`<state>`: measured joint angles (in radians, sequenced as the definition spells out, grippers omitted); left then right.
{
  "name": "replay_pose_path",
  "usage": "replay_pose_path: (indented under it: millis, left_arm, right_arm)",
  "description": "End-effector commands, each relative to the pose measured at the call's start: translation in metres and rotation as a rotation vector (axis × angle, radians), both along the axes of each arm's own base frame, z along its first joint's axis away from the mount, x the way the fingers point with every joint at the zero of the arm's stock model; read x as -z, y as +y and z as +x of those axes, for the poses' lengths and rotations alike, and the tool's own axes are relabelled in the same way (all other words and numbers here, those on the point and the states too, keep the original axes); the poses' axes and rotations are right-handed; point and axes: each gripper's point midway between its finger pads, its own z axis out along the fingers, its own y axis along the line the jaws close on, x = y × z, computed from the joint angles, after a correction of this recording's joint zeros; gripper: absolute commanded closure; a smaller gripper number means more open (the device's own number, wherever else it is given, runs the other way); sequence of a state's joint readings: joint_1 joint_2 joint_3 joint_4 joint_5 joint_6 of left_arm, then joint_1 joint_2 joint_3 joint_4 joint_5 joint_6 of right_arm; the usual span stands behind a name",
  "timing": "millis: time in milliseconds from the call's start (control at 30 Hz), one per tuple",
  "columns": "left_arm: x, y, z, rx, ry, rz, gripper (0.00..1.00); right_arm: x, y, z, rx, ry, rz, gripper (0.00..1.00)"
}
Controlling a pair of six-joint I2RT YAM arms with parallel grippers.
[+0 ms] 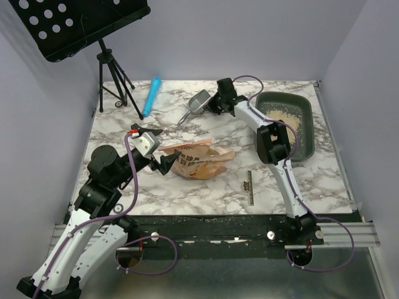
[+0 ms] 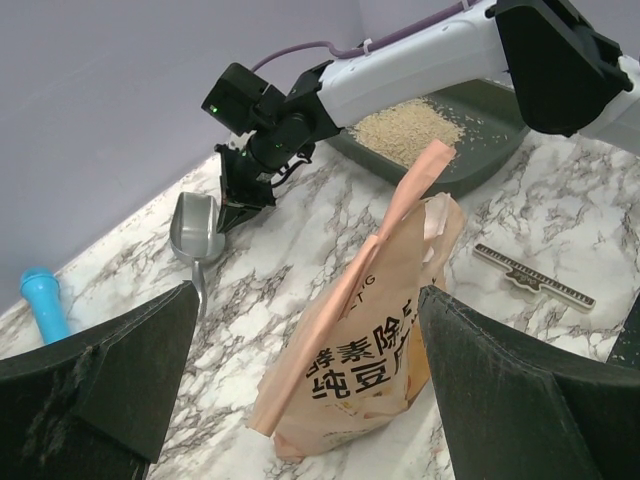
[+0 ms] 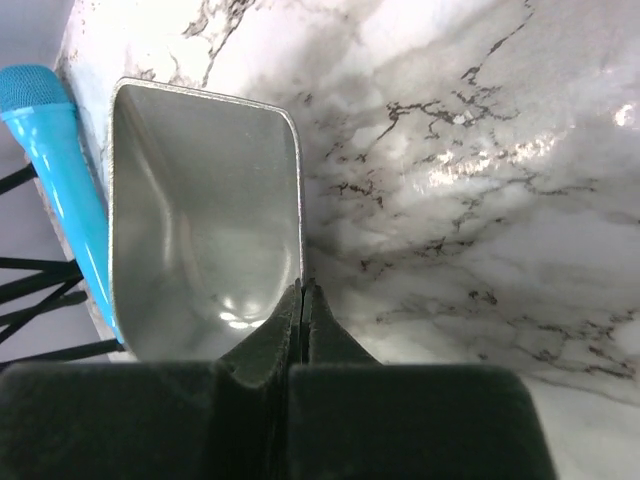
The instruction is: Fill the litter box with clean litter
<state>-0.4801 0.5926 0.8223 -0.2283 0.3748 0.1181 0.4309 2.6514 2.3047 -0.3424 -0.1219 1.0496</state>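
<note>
Looking across the marble table [image 1: 187,193], the litter box [image 1: 304,146] sits at the far right corner, its long side running away from the arm bases. The clean litter [image 2: 405,128] lies inside it as a loose pale pile on the tray floor, toward the far end. The right arm reaches past the left side of the box to the far centre of the table. The right gripper [image 3: 302,295] is clenched, fingertips pressed together right at the side rim of the silver scoop [image 3: 200,200]. Whether the thin scoop wall is pinched between the tips cannot be told. The scoop lies flat on the table, bowl up and without litter, with a blue cylinder [image 1: 151,95] just to its left. The left gripper [image 1: 167,145] is released, jaws spread wide, and hovers just beside the orange bag [image 2: 370,340], which sits ahead of the gap between the fingers and is not touched by either one. The bag rests in the middle of the table, crinkled, with black printed characters on its face. A narrow dark ruler-like strip [image 1: 249,187] lies on the table near the bag. A tripod stand [image 1: 115,81] occupies the far left corner.
</note>
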Motion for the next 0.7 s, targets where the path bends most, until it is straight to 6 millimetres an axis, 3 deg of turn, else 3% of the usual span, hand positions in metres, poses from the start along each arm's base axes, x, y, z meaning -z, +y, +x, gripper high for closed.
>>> replay_pose_path:
  millis: [0,167,267,433,533,667]
  left_arm:
    - [-0.005,0.003,-0.002,-0.014,0.009,-0.012,0.01]
    - [-0.016,0.003,-0.002,-0.018,-0.014,-0.034,0.01]
    - [-0.024,0.003,-0.003,-0.011,-0.038,-0.043,0.01]
    - [-0.033,-0.007,-0.003,0.036,-0.053,-0.061,0.01]
    - [-0.049,-0.011,-0.006,0.066,-0.052,-0.071,0.01]
    - [-0.069,-0.015,0.000,0.065,0.000,-0.082,0.01]
  right_arm:
    - [-0.065,-0.003,0.002,-0.037,-0.139,-0.018,1.00]
    - [-0.101,-0.023,-0.007,-0.029,-0.225,-0.048,1.00]
    - [-0.113,-0.040,-0.015,-0.018,-0.268,-0.093,1.00]
    - [-0.154,-0.069,-0.024,-0.023,-0.397,-0.217,1.00]
    - [-0.188,-0.089,-0.033,-0.036,-0.483,-0.306,1.00]
    - [-0.248,-0.121,-0.054,-0.039,-0.612,-0.472,1.00]
